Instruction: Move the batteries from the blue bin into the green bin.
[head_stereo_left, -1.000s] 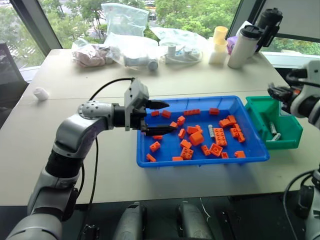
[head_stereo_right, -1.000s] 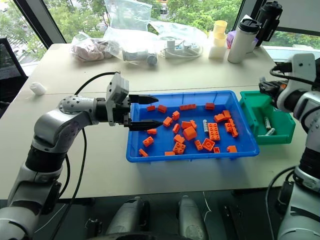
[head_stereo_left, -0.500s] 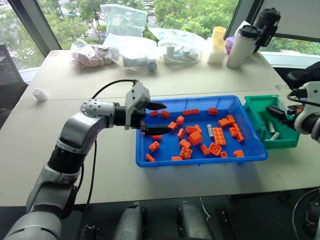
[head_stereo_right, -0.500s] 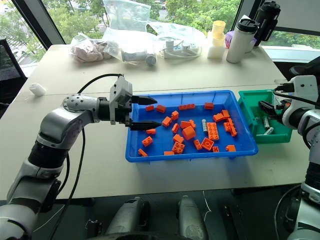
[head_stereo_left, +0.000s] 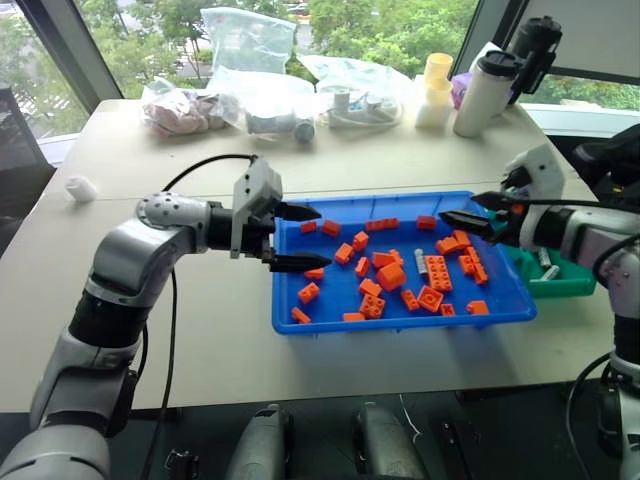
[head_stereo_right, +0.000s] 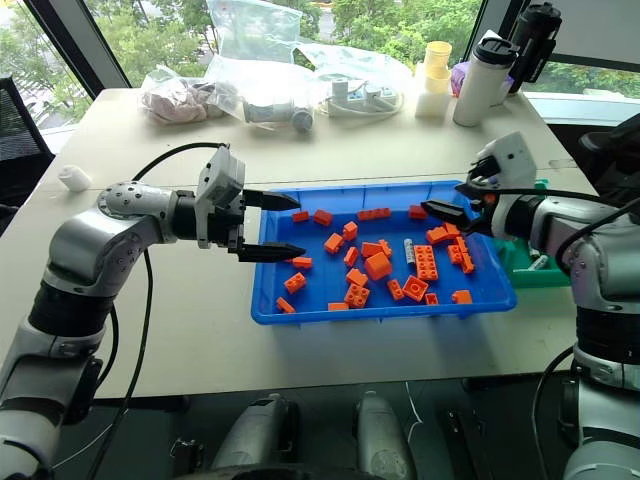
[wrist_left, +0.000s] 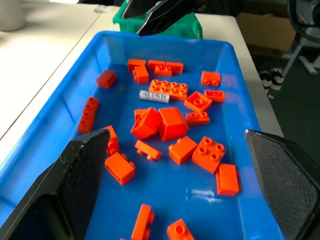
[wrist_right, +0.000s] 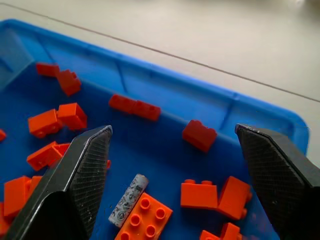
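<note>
Head view: right gripper (head_stereo_left: 471, 212) has swung back from the green bin (head_stereo_left: 575, 282) to over the blue bin (head_stereo_left: 400, 312), jaws wide, empty, so a drop looks done. Left gripper (head_stereo_left: 298, 236) jaws wide at the blue bin's left rim.
R wrist view: one grey battery (wrist_right: 128, 200) left, lying flat just beside an orange brick (wrist_right: 144, 217).

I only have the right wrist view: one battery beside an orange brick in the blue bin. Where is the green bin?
Observer: The green bin stands against the blue bin's right end, to the right of the open right claw.
Operator: Anything inside it?
Observer: At least one battery lies in it.
Operator: And the left claw?
Observer: The left claw hangs open over the blue bin's left rim, empty.
</note>
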